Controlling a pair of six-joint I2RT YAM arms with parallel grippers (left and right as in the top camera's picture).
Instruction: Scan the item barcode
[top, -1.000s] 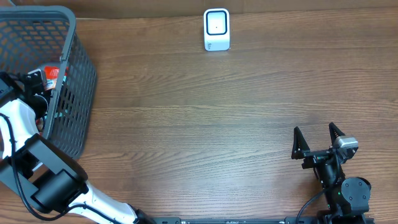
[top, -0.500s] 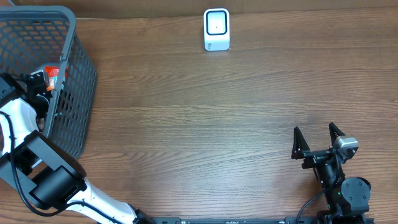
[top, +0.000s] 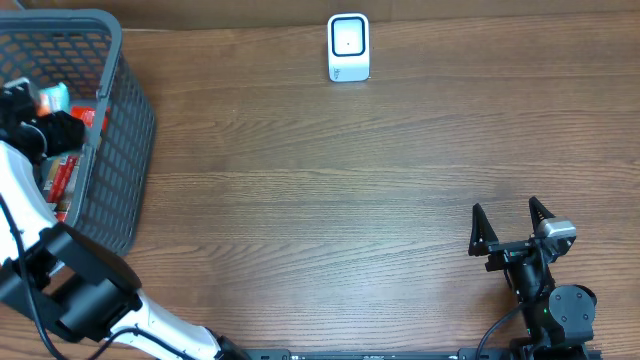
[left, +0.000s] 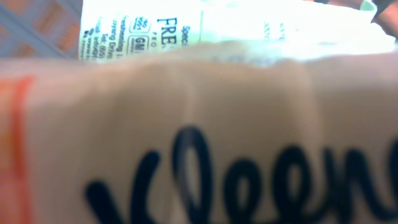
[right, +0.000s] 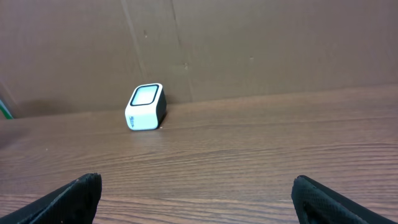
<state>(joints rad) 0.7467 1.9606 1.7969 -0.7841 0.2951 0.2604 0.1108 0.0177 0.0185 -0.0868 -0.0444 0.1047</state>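
Overhead. In the upper left corner, a grey mesh basket (top: 135, 125) on the wooden table (top: 330, 200). Inside it, the left gripper (top: 42, 112) on its white arm, black parts hard against an orange packet (top: 50, 98). Lower down behind the mesh, red packaging (top: 62, 178). Spread or pinching: impossible to tell from up here. At top centre, well apart from the basket, the white barcode scanner (top: 348, 47), pale window on its face. In the lower right, the right gripper (top: 506, 215), fingers spread wide with nothing between them, well apart from both scanner and basket.

Left wrist. Nearly the whole frame filled by a peach tissue pack (left: 249, 112), blurred and very close, with dark script lettering across the lower half and an orange band at the left edge. Along the top edge, a white printed wrapper (left: 186, 25). In the upper left corner, a scrap of basket mesh. No fingers visible, so no telling the grip here either.

Right wrist. Two black fingertips low in the left and right corners, wide apart, bare table between. Left of centre, the barcode scanner at the table's far edge, against a brown board wall (right: 249, 43).
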